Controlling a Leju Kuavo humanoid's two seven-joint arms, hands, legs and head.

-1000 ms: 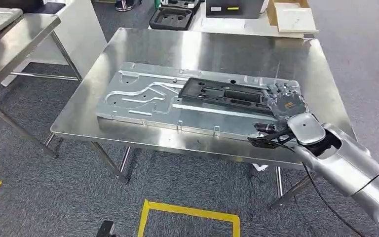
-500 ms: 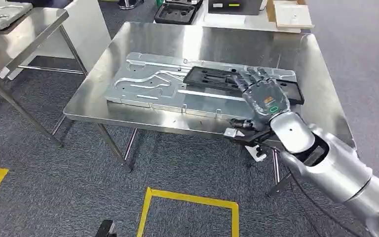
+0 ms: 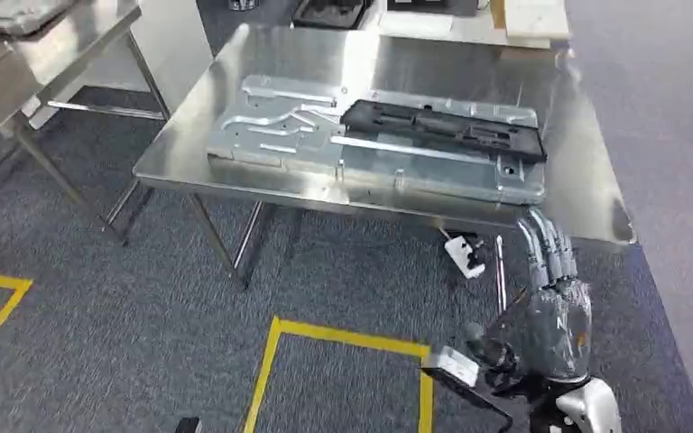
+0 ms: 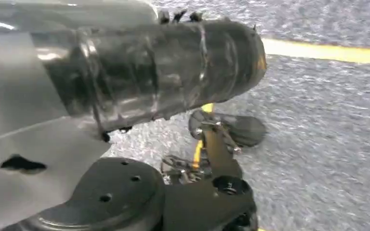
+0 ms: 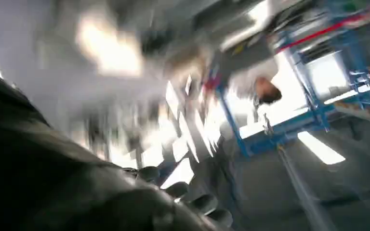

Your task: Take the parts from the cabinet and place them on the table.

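Parts — black tray (image 3: 442, 128) on silver plate (image 3: 370, 144), table (image 3: 586, 180) | right hand (image 3: 555, 316) empty, fingers spread

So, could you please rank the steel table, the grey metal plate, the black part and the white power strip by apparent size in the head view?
1. steel table
2. grey metal plate
3. black part
4. white power strip, clearly the smallest

A clear plastic film is covering the grey right hand (image 3: 555, 311), its dark segmented fingers (image 3: 549, 248) showing silver highlights.
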